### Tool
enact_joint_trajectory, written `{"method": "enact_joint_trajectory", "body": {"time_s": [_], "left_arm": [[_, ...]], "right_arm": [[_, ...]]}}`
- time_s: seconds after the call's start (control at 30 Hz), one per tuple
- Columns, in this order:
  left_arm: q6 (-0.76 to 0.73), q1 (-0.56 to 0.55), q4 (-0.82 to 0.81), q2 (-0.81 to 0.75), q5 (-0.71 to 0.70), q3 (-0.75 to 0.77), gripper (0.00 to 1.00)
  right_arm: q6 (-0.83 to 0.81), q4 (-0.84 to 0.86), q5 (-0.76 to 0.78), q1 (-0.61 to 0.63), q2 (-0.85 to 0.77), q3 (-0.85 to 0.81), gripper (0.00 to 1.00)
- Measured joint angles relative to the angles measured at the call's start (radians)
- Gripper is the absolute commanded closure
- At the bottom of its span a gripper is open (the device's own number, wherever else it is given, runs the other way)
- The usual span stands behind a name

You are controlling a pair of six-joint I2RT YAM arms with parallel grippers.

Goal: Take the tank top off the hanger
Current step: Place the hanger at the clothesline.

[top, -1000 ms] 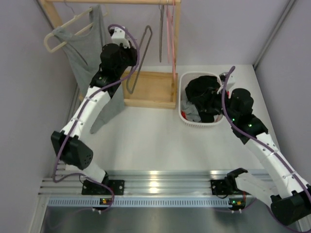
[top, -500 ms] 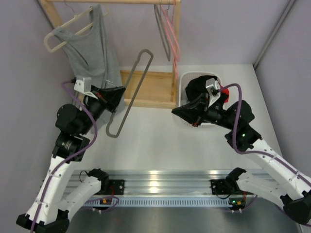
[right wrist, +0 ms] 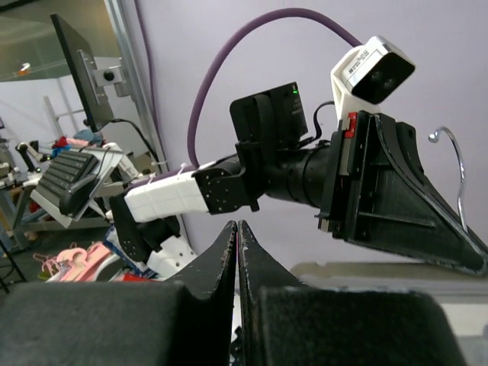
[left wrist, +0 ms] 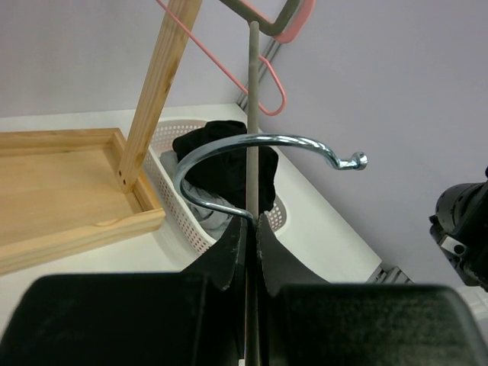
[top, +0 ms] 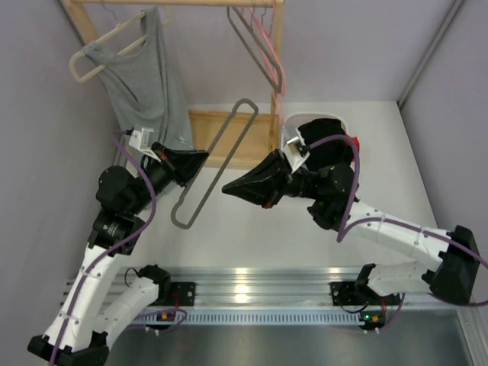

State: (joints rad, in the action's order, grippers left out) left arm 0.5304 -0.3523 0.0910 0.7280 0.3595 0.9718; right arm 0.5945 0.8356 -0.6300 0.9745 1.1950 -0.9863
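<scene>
Tank top, grey, hangs on its cream hanger at the left end of the wooden rail, above the table's far-left corner. Neither arm touches it.

A second ago the left arm reached up beside it at the rail, and the right gripper stood partly open over the white basket of dark clothes. Now the left gripper has drawn back toward the table's front edge. Its fingers pinch a bare grey hanger just below its chrome hook. The right gripper has swung out over the middle of the table, fingers pressed together on nothing, and points at that bare hanger.

My reading is that one hanger has been stripped and is being handled, while the grey garment is not yet off its own. The task as worded looks unfinished, and the arms would have to go back to the rail's left end.

A pink hanger hangs at the rail's right end. No brand, label or writing can be read in any view.
</scene>
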Motion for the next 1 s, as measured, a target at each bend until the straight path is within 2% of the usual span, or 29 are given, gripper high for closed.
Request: {"method": "enact_joint_trajectory", "body": {"time_s": [0.2,0.53,0.77,1.0], "left_arm": [[0.021,0.0,0.001,-0.028,0.003,-0.002,1.0],[0.053,0.0,0.0,-0.079,0.034,-0.007,1.0],[0.063,0.0,0.001,-0.104,0.04,-0.051,1.0],[0.066,0.0,0.001,-0.118,0.045,-0.06,1.0]], "right_arm": [[0.038,0.143,0.016,0.043,0.164,-0.082,1.0],[0.037,0.231,0.065,0.065,0.331,-0.235,1.0],[0.012,0.225,0.097,0.088,0.419,-0.336,1.0],[-0.135,0.135,0.195,0.169,0.426,-0.373,1.0]]}}
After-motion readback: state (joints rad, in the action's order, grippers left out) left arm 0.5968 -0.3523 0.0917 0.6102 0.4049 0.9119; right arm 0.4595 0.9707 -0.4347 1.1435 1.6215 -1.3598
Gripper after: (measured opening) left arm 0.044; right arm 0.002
